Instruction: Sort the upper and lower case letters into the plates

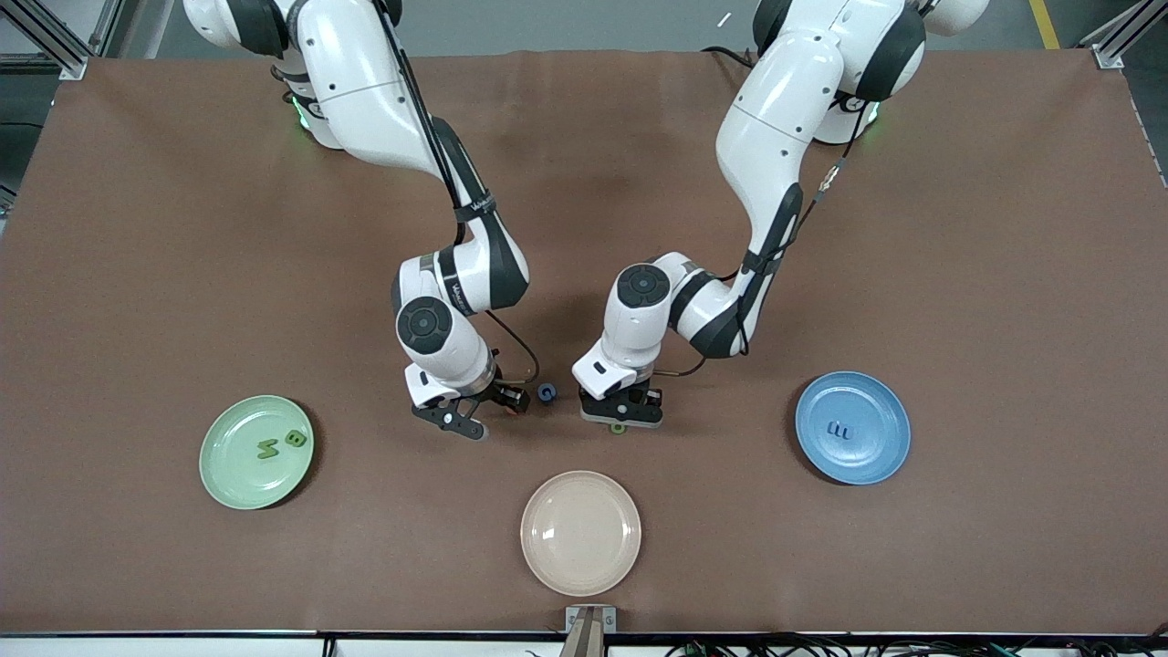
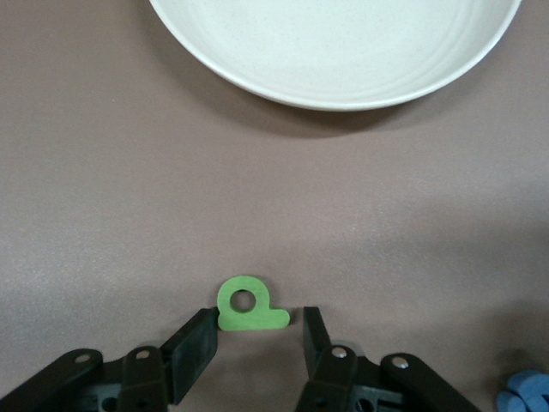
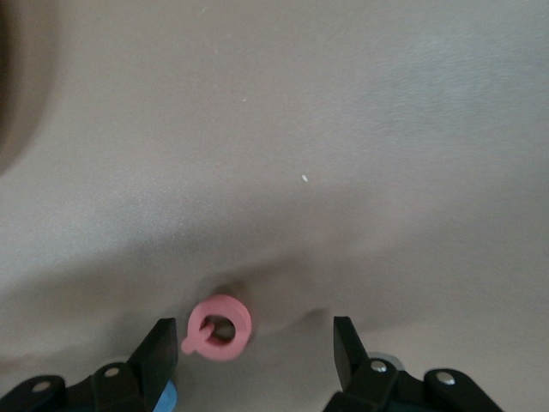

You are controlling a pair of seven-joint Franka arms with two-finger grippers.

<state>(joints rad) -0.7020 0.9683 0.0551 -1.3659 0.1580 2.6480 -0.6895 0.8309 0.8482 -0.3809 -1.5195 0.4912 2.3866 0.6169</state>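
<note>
Plates first, going from the front camera's edge inward: the cream plate [image 1: 580,533] is sitting nearest, with nothing in it. A little farther in, the pale green plate [image 1: 256,452] is lying toward the right arm's end of the table [image 1: 137,274], carrying two green letters [image 1: 280,444], while the blue plate [image 1: 852,427] is lying toward the left arm's end, carrying blue letters [image 1: 840,429].

Just above the cream plate in the front view, the left hand [image 1: 620,423] is standing low over the table with a small green letter [image 2: 249,305] between its fingers. In the left wrist view the jaws are standing narrow, one fingertip touching the letter's side and the other just beside its foot, so the grip is looking nearly made but not clamped. The letter is lying flat, its ring pointing toward the cream plate and its flat foot running across the gap from finger to finger, so the jaws would close along its long axis.

Beside it, toward the right arm's end, the right hand [image 1: 465,422] is hovering low with its jaws standing wide and holding nothing. A pink letter [image 3: 220,327] is lying flat between its fingers, closer to one finger than the other and touching neither.

Between the two hands, a blue ring-shaped letter [image 1: 547,393] is resting on the table, untouched.

Judging by this, each arm is nearest its own letter.
</note>
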